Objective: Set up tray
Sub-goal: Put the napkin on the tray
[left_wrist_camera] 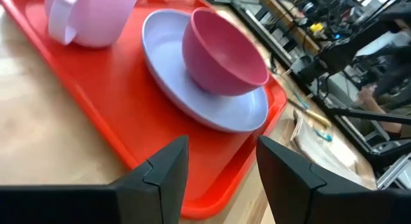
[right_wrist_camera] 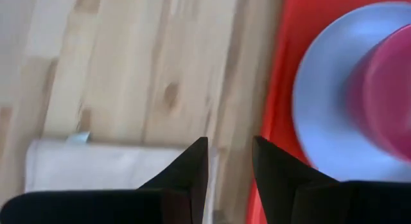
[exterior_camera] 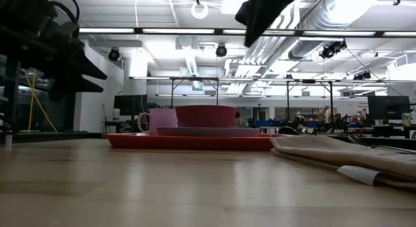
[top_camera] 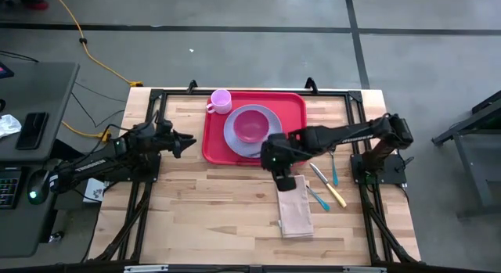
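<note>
While claws [top_camera: 186, 142] gape, tray [top_camera: 293, 105] rests

Right arm covers the near right corner of the tray [top_camera: 215, 136] in the high view. Left wrist view cuts off the mug [left_wrist_camera: 90, 18] at its edge. Right wrist view: plate [right_wrist_camera: 327, 115] and bowl [right_wrist_camera: 388, 95] blurred, cropped. Low view: napkin [exterior_camera: 344, 159] hides the cutlery; both grippers cropped above.

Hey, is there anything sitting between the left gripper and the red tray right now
Nothing visible does. The left gripper hangs open just off the left edge of the tray, with only bare wood table between them. The mug, plate and bowl sit on the tray, beyond that edge.
</note>
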